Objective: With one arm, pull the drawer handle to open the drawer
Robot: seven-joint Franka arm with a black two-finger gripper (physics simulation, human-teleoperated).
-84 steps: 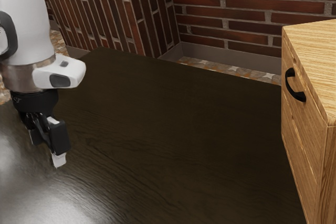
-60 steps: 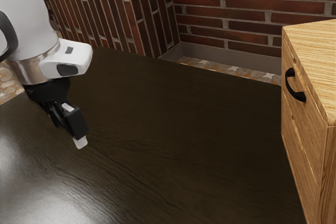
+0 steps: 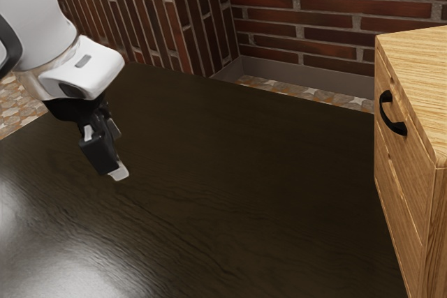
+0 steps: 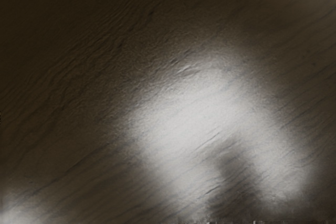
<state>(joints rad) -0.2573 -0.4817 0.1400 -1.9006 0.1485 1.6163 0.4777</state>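
Note:
A light wooden cabinet (image 3: 413, 193) stands at the exterior view's right edge, on the dark table (image 3: 244, 172). Its top drawer front (image 3: 399, 146) carries a black curved handle (image 3: 391, 113) and sits flush with the cabinet face. My gripper (image 3: 115, 170) hangs over the table at the exterior view's left, tilted toward the right and far from the handle. It holds nothing. In the wrist view, the dark wood-grain tabletop (image 4: 94, 66) lies under my hand, with a pale glare patch.
Red brick walls (image 3: 314, 5) close the back and form a corner behind the table. A strip of tiled floor (image 3: 300, 90) runs along the wall's foot. Open tabletop lies between my gripper and the cabinet.
My hand has risen and moved toward the exterior view's right, tilting its tip toward the cabinet. The drawer and its handle have not moved.

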